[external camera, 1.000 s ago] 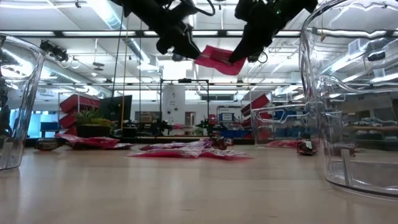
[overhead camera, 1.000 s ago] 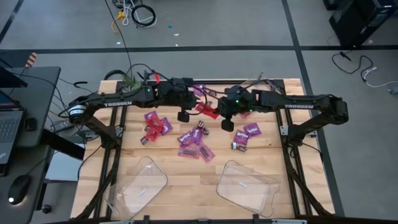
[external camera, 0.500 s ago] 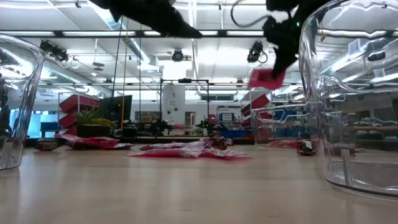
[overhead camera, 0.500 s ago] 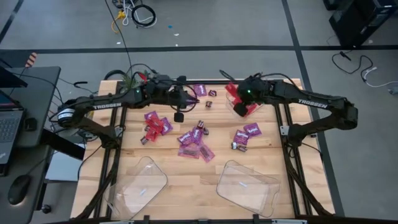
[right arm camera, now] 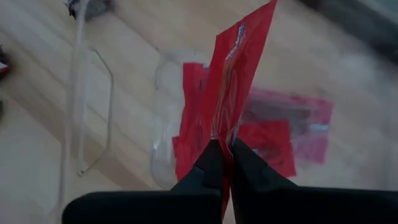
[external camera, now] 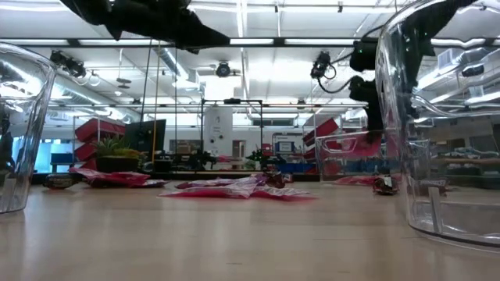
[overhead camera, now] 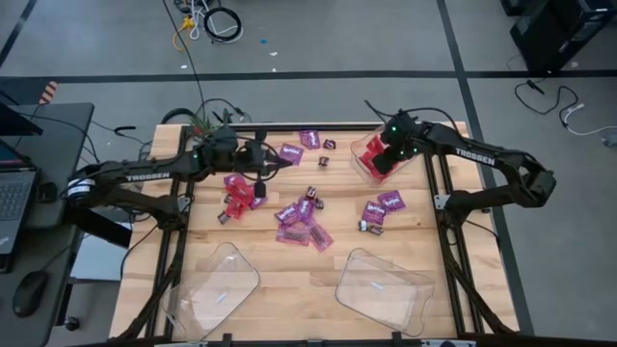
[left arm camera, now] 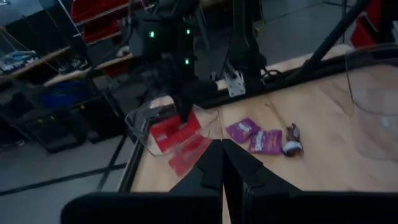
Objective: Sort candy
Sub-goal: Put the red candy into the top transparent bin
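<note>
Purple packets (overhead camera: 299, 217) and small brown pieces (overhead camera: 329, 145) lie scattered flat on the wooden table. My right gripper (overhead camera: 384, 162) hangs over a clear tray (overhead camera: 359, 152) by the table's far right corner. That tray holds several red packets (right arm camera: 273, 140), and the gripper is shut on one more red packet (right arm camera: 239, 68). My left gripper (overhead camera: 258, 177) hovers shut over the purple packets (overhead camera: 241, 188) on the table's left half, touching nothing. The left wrist view shows the right gripper (left arm camera: 185, 117) and its red packet (left arm camera: 168, 134) down in the tray. My right gripper pinches the red packet between its two fingers at one end (right arm camera: 219, 127), coming from above and pointing down. The packet shows nearly edge-on and reaches past the fingertips toward the tray. It hangs just over the red packets lying there; whether it touches them I cannot tell.
Two more clear trays stand near the table's near edge, one left (overhead camera: 217, 284) and one right (overhead camera: 381, 289); both loom large at the sides of the low view (external camera: 437, 117). A desk with a laptop (overhead camera: 14, 193) stands beyond the left edge.
A second ago the red packet hung between both grippers above the table's middle. The left gripper drew away from it toward the left edge. The right gripper carried the packet toward the far right corner and down over the tray of red packets.
</note>
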